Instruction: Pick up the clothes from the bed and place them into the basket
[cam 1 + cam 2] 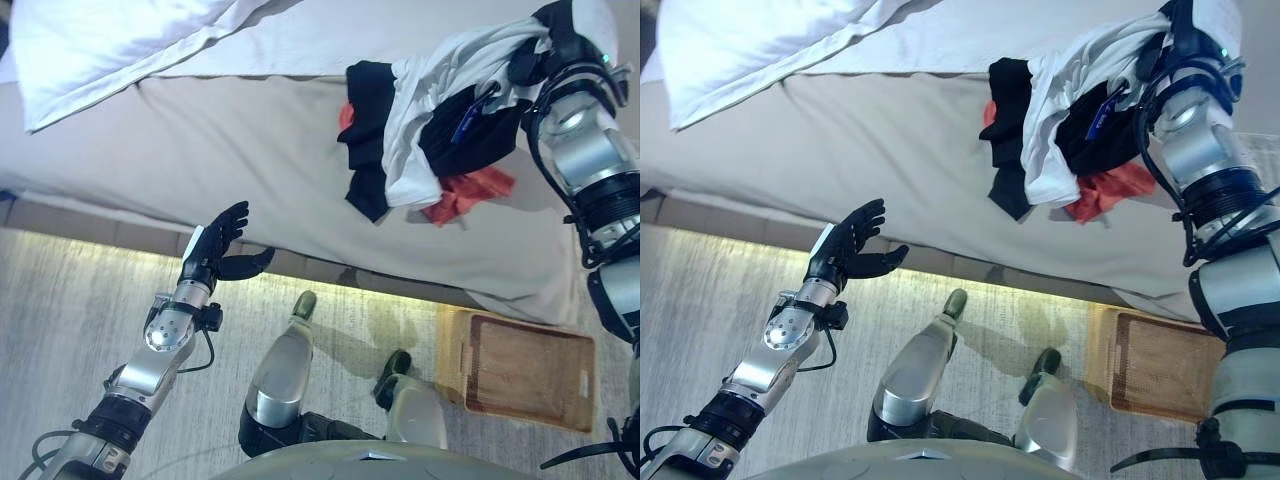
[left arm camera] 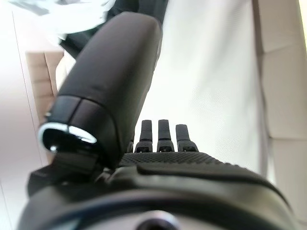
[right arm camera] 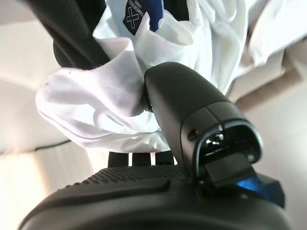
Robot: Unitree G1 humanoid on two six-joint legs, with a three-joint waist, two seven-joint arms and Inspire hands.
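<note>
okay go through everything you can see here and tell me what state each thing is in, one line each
Left hand: open, empty, held by the bed's edge.
Right hand: shut on the white garment.
White garment: bunched, gripped, draped over the pile.
Clothes pile: heaped on the bed, black and red pieces mixed in.
Basket: on the floor, upright, empty.
Pillow: lying on the bed.

The left hand (image 1: 218,248) is raised at the end of a bent left arm, fingers straight and slightly spread, thumb standing out to the side, holding nothing. The right arm reaches far forward and up; the right hand (image 3: 158,143) has its thumb pressed into white cloth (its fingers are mostly hidden behind the folds).
</note>
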